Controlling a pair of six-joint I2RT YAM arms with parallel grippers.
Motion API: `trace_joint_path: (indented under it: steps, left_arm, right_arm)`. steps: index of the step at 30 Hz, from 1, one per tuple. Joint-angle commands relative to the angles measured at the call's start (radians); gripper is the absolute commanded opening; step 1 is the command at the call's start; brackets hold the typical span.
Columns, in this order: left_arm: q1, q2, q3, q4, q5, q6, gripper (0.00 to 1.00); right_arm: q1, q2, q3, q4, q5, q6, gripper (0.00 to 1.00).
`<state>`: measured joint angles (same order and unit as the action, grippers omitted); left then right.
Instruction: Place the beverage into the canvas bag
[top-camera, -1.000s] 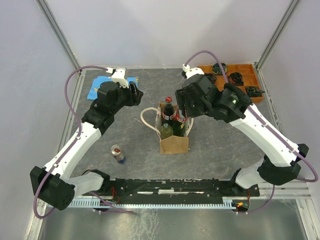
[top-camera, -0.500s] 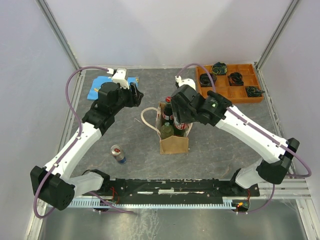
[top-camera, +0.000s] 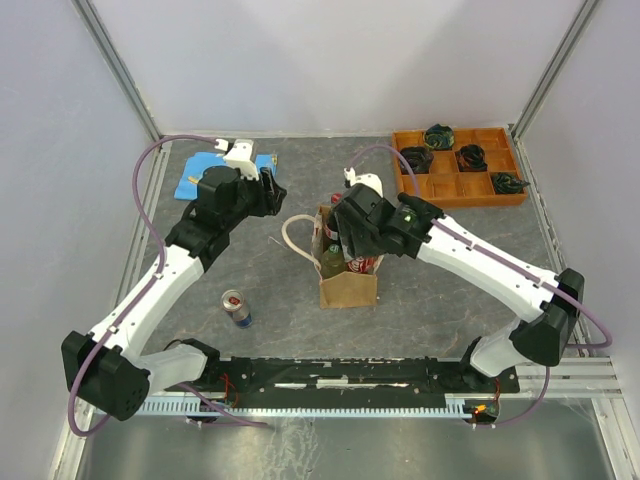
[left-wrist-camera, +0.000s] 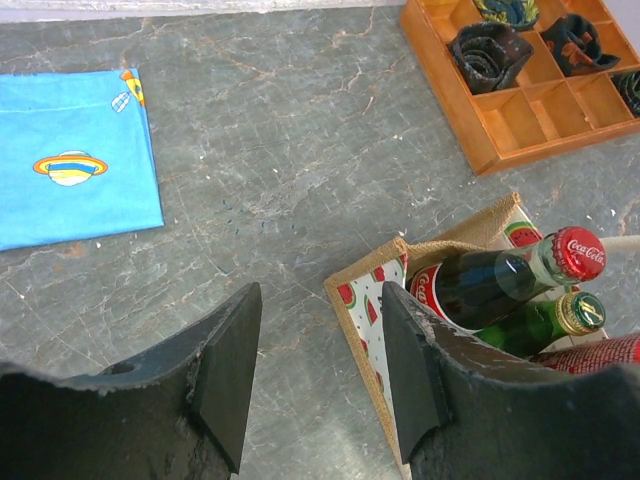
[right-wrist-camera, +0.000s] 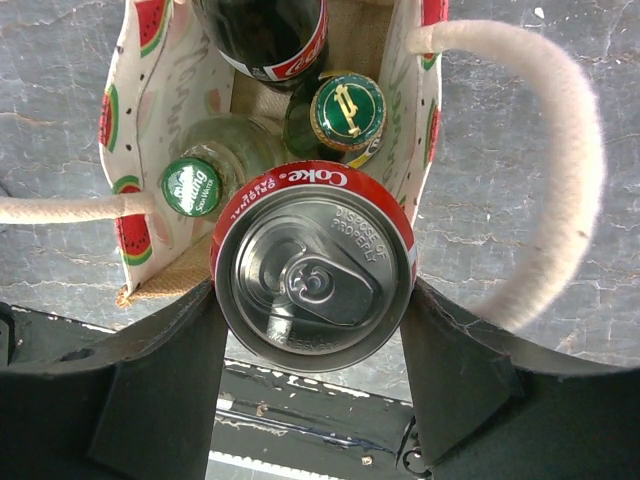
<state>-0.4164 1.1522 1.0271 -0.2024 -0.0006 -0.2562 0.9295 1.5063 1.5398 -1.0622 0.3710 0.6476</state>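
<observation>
Coke can (right-wrist-camera: 313, 268), pinched in right gripper (right-wrist-camera: 312, 305): we should lower it plumb into canvas bag (right-wrist-camera: 128, 120), beside bottles (right-wrist-camera: 347, 112); left gripper (left-wrist-camera: 320, 375) spread.

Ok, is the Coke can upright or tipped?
Upright: Coke can lid faces straight up, held in the right jaws over the canvas bag.

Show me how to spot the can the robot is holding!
Look at the canvas bag in the middle of the table. Right above its opening, the right gripper clamps a red Coke can. Unlike the bottles inside, it has a silver pull-tab top.
</observation>
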Motion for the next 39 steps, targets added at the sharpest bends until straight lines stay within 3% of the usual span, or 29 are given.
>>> trace_joint_path:
  steps: [1,27,29,33,35,39]
  left_arm:
    - [0.004,-0.004,-0.005,0.03,-0.003,-0.019,0.58]
    - [0.006,-0.061,-0.04,0.005,-0.001,0.002,0.58]
    - [0.006,-0.065,-0.042,0.0,-0.003,0.009,0.58]
    - [0.007,-0.075,-0.043,-0.006,0.001,0.031,0.58]
    - [0.006,-0.081,-0.043,-0.013,0.005,0.048,0.59]
    - [0.006,-0.104,-0.048,-0.032,0.011,0.077,0.59]
  right_arm:
    - [0.006,-0.02,-0.034,0.097,0.029,0.028,0.0]
    - [0.008,-0.032,-0.426,0.291,-0.003,0.122,0.0]
    - [0.009,-0.034,-0.442,0.298,-0.012,0.131,0.1]
    - [0.009,-0.043,-0.423,0.289,-0.012,0.12,0.44]
    - [0.009,-0.047,-0.398,0.277,-0.006,0.108,0.56]
    - [0.009,-0.049,-0.349,0.258,0.004,0.087,0.68]
